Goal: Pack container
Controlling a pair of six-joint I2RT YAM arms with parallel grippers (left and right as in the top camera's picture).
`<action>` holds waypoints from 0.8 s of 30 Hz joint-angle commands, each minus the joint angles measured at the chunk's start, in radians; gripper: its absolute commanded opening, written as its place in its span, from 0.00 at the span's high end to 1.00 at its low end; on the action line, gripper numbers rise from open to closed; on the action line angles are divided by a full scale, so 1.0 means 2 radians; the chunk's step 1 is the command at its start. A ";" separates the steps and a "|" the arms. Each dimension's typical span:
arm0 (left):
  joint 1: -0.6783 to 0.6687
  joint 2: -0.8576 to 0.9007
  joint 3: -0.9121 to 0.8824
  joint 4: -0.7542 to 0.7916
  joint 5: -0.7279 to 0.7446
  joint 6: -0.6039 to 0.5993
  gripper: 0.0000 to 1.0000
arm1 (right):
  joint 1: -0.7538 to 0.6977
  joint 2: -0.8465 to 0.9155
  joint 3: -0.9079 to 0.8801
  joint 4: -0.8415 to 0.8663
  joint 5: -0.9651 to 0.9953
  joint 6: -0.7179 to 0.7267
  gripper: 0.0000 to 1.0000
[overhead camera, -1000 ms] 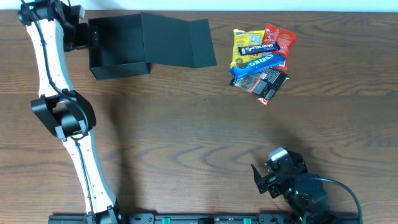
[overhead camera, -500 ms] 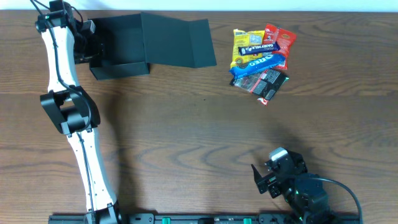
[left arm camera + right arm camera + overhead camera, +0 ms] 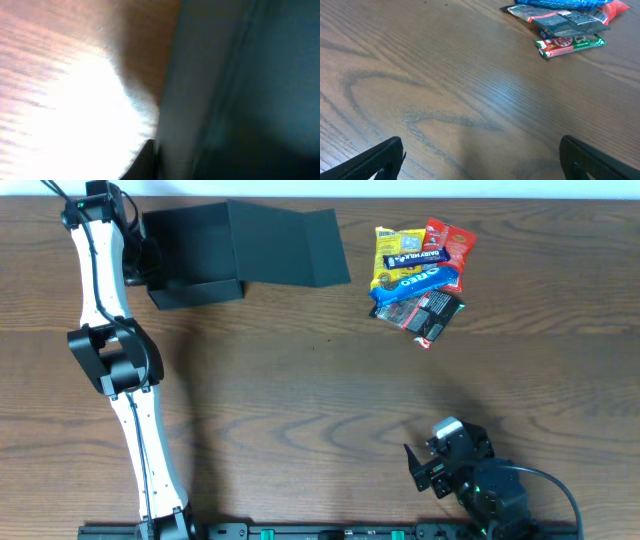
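The container, a dark box with its flap lid laid open to the right, sits at the table's far left. My left gripper is at the box's left wall, shut on that wall. In the left wrist view the wall fills the right half of the frame, blurred, with one dark finger pressed against its outer side. My right gripper rests near the front edge, open, with only bare wood between its fingers.
A pile of snack packets lies at the far right: yellow, red, a blue Oreo pack and a dark one. The right wrist view shows a KitKat bar at the near end of that pile.
My left gripper moved in over the container's left wall and closed from wide open. The box shifted slightly right. The right arm stayed still.
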 commanded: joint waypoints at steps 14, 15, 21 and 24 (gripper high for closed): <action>-0.005 -0.028 0.030 -0.127 -0.019 -0.214 0.94 | -0.001 -0.003 -0.005 0.000 0.003 0.003 0.01; -0.008 -0.031 0.039 -0.147 -0.037 -0.219 0.94 | -0.001 -0.003 -0.005 0.000 0.003 0.004 0.01; -0.038 -0.080 0.044 -0.151 -0.051 -0.208 0.94 | -0.001 -0.003 -0.005 0.000 0.003 0.004 0.01; -0.059 -0.102 0.044 -0.151 -0.090 -0.208 0.94 | -0.001 -0.003 -0.005 0.000 0.003 0.004 0.01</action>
